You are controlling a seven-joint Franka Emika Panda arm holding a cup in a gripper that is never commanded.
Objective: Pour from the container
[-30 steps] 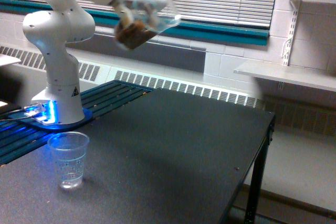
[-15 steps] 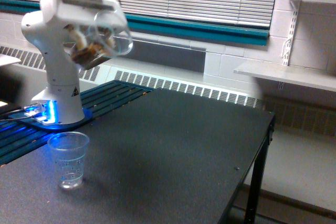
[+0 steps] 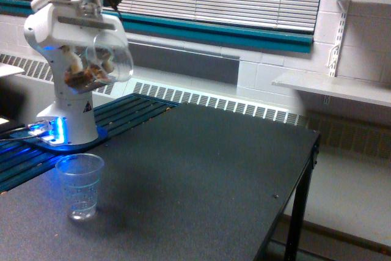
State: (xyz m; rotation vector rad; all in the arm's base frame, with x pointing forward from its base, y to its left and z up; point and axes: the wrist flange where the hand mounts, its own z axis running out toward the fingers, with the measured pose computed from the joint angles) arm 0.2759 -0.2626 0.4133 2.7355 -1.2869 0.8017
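Observation:
My gripper (image 3: 82, 50) is shut on the container (image 3: 98, 65), a clear round jar with a flared rim, held tilted with its mouth toward the exterior view's right. Small brown pieces lie in the jar's lower left side. The jar hangs well above the table, up and slightly right of the clear plastic cup (image 3: 79, 186). That cup stands upright on the dark table (image 3: 201, 175) near its front left, lit blue from behind. The fingertips are largely hidden behind the jar.
The arm's white base (image 3: 67, 108) with a glowing blue ring stands at the table's left rear on dark slats (image 3: 131, 111). The table edge and a leg (image 3: 296, 218) are on the right. A white shelf (image 3: 333, 87) and a radiator line the wall.
The gripper with the jar has swung from the upper middle leftward and down, ending above the cup's side of the table. The cup has not moved.

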